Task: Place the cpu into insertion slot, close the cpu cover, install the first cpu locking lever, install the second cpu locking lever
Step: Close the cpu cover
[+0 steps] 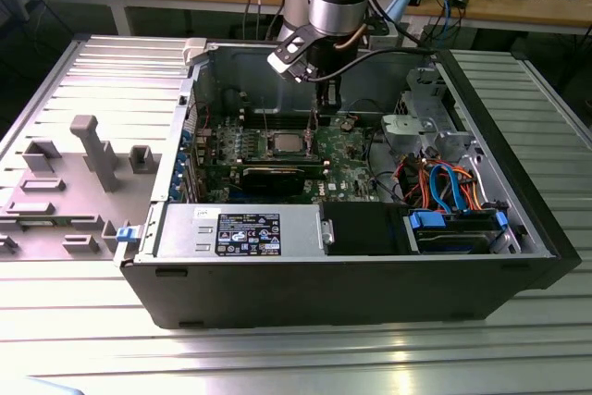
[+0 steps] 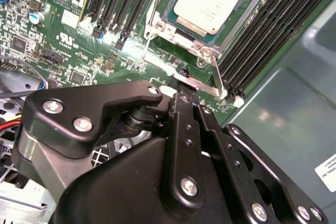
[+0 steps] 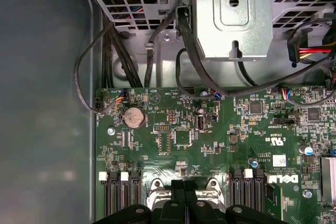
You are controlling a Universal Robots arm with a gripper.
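Lever locking seems the step in hand. Exterior view: the gripper [image 1: 321, 116] hangs near the cpu [image 1: 285, 143]. Second wrist view: cpu seated in the insertion slot [image 2: 169, 10] under the lowered cpu cover [image 2: 184, 36], gripper pinched narrow at a locking lever [image 2: 216, 77]'s end. First wrist view: same narrow pinch. Latching likely needs a firm, guided press.

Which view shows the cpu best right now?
The second wrist view: the cpu lies close, its silvery top plain, framed by the cpu cover. The exterior view shows it as a small pale square mid-board. The first wrist view catches metal socket corners.
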